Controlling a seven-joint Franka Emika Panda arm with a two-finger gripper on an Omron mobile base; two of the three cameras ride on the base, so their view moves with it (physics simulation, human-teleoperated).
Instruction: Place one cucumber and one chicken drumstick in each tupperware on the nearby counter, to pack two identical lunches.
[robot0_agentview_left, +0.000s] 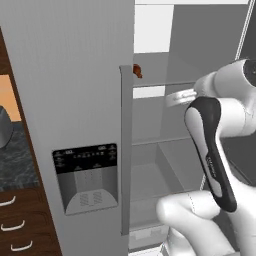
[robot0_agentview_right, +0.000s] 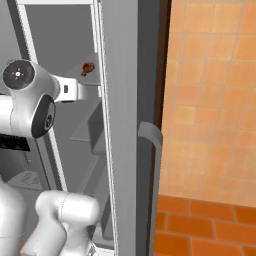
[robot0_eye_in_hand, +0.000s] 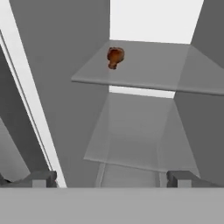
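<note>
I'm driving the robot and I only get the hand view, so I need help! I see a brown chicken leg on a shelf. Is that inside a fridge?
Observer: Yes. The left base view shows a fridge door with a dispenser panel beside the open compartment holding the chicken drumstick.
Operator: What's next to the fridge?
Observer: On the right, an orange tiled wall.
Operator: And on the other side?
Observer: A dark stone counter above wooden drawers.

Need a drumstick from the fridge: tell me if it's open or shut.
Open: the fridge shelves and a chicken drumstick on the upper shelf are exposed.
</note>
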